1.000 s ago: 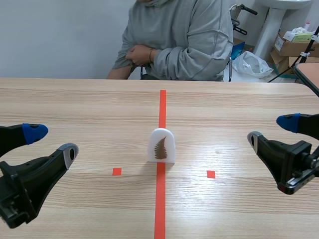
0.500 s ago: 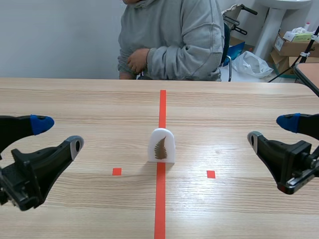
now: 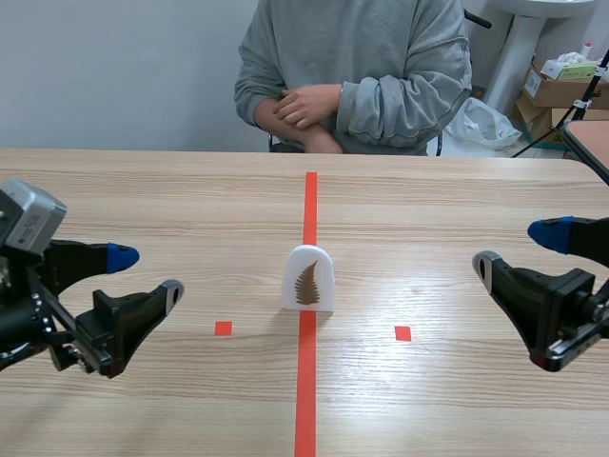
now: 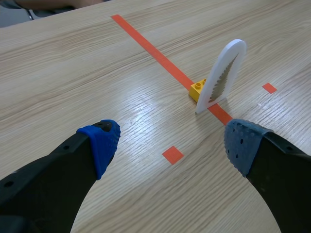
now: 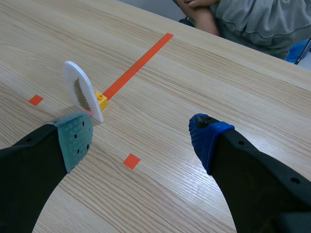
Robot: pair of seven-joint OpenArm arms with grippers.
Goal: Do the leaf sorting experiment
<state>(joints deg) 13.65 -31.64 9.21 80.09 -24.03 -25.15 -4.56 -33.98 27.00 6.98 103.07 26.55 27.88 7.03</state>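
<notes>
I see the leaf card [image 3: 307, 278], a white arch with a brown fern on it, standing upright on the long tape line [image 3: 308, 205] at the middle of the table [image 3: 171, 190]. From the wrist cameras I can make out a yellow brick [image 4: 198, 90] at the foot of its back face, touching it and also on the line. A red square [image 3: 223, 327] lies to each side of the card, a little nearer the robot. My left gripper [image 3: 147, 274] hangs low over the table to the left of the card, well apart from it, fingers spread and holding nothing. My right gripper [image 3: 517, 249] sits farther out on the right, likewise spread and holding nothing. Across the table a person [image 3: 362, 57] in a grey sweatshirt sits with arms folded.
</notes>
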